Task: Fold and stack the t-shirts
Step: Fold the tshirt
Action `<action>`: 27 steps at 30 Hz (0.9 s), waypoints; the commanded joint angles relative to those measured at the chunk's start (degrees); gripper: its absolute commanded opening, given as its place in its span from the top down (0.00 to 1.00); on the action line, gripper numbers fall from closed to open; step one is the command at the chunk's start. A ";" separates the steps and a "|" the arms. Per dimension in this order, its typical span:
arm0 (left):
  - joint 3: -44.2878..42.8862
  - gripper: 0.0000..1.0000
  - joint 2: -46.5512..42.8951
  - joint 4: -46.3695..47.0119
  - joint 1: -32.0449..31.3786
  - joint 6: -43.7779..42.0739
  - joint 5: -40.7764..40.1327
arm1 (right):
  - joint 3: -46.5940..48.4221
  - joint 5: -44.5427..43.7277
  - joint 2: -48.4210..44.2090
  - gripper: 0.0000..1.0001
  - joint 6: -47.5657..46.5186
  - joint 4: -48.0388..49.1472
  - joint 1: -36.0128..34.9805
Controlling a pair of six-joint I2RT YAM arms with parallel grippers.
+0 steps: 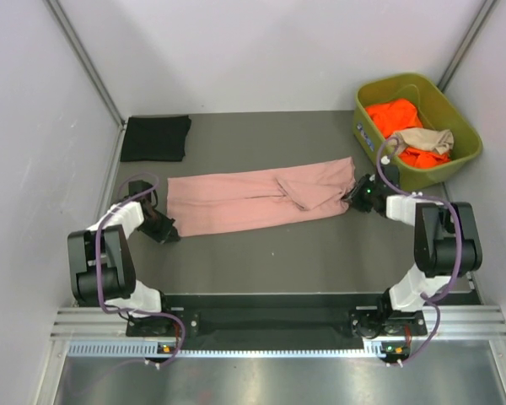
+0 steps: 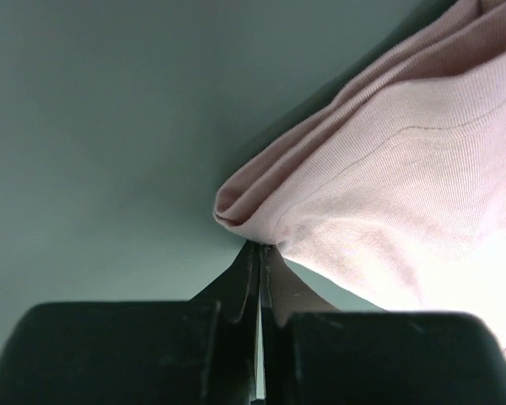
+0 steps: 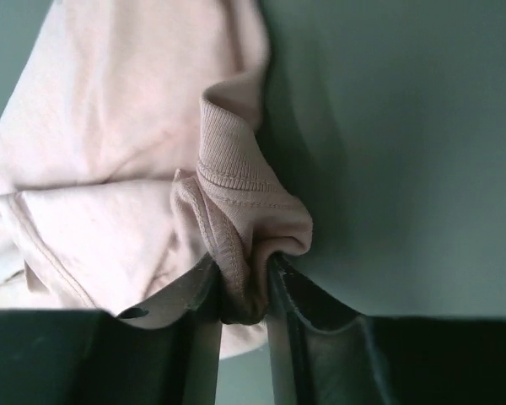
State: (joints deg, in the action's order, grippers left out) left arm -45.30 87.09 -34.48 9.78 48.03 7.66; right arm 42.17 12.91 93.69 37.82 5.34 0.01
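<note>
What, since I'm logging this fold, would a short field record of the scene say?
pink t-shirt: lying centre in a long folded strip
left gripper: jaws shut on its left end
right gripper: jaws pinching its bunched, ribbed right end
black t-shirt: folded, far-left corner
olive-green bin: far right, holds orange t-shirt and tan shirt

Your left wrist view cuts off the dusty pink cloth t-shirt [image 2: 388, 194] at top and right. In the olive-green plastic bin [image 1: 423, 177], the tan shirt [image 1: 426, 139] hides part of the bright orange shirt [image 1: 392, 114].
</note>
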 commanded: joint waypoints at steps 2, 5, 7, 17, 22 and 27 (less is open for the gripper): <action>3.81 1.00 -3.32 0.91 -0.20 0.13 -4.23 | 6.33 -2.62 3.78 0.81 -3.63 -0.24 -3.87; 6.88 1.00 -7.45 0.64 -1.60 1.53 -3.27 | 11.16 -4.37 5.80 0.83 -4.86 -1.65 -6.51; 8.73 1.00 -9.83 0.56 -3.62 2.85 -3.18 | 15.28 -5.34 7.47 0.83 -5.65 -2.96 -8.53; 9.71 0.99 -19.31 -5.50 -18.40 8.40 -11.69 | 28.84 -7.55 16.61 0.82 -7.23 -5.17 -12.05; 4.96 0.34 -22.14 -9.03 -17.08 7.17 -18.03 | 25.86 -8.51 13.37 0.82 -8.99 -7.19 -11.96; 2.59 0.18 -16.17 -5.95 -10.93 4.09 -14.61 | 23.13 -8.78 10.73 0.82 -9.87 -7.45 -11.79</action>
State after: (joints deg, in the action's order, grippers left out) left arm -40.80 67.92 -41.21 -3.01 53.80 -6.48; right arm 66.22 5.13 108.53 29.74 -1.78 -11.60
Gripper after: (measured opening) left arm 0.804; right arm 0.184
